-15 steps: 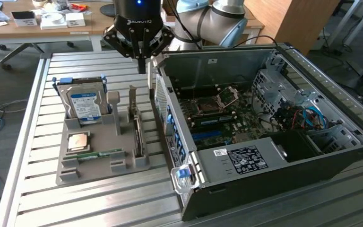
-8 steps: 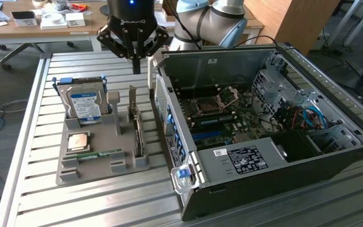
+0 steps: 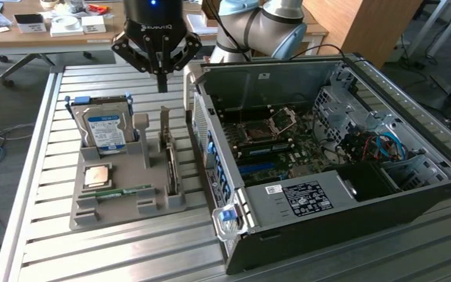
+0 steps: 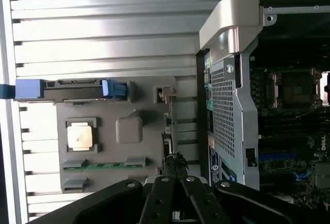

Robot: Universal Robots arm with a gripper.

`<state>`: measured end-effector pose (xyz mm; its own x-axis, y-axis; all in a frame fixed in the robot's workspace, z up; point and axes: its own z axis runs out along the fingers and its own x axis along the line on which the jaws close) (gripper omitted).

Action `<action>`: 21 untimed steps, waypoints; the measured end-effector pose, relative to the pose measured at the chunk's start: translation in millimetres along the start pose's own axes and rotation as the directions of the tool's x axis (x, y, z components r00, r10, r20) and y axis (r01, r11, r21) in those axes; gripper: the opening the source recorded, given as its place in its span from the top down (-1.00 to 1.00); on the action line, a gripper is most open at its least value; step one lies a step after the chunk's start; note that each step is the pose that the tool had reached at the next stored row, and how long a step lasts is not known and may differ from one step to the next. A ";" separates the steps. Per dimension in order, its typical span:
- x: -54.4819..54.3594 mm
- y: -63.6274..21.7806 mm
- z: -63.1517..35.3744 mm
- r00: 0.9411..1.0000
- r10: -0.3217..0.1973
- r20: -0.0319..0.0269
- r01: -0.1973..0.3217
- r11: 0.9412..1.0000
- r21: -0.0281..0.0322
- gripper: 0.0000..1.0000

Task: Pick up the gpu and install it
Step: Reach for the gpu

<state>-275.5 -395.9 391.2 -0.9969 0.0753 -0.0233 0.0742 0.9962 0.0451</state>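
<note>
The gpu (image 3: 168, 157) stands on edge in a slot of the grey holder tray (image 3: 124, 208): a thin green card with its silver bracket pointing up. In the wrist view the gpu (image 4: 166, 131) is an edge-on strip just beyond the fingertips. My gripper (image 3: 162, 88) hangs a little above the card's bracket end, shut and holding nothing. In the wrist view, the gripper (image 4: 174, 175) lines up with the card's edge. On the exterior view's right, the open computer case (image 3: 413, 176) lies with its motherboard (image 3: 276, 141) exposed.
The holder tray also carries a silver hard drive (image 3: 104, 130) with a blue-white label, a processor chip (image 3: 96, 175) and a narrow green memory stick (image 3: 124, 192). The case wall (image 3: 202, 135) stands close beside the card. A desk with boxes (image 3: 53, 23) is behind.
</note>
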 end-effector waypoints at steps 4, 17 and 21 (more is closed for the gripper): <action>0.2 0.0 -0.1 1.000 0.000 0.000 0.000 1.000 0.000 0.79; 0.0 -3.2 -0.2 1.000 0.000 0.000 0.000 1.000 0.000 0.79; -0.1 -4.6 -0.2 1.000 0.000 0.000 0.000 1.000 0.000 0.79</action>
<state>-275.7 -400.4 391.3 -0.9969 0.0751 -0.0233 0.0740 0.9962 0.0451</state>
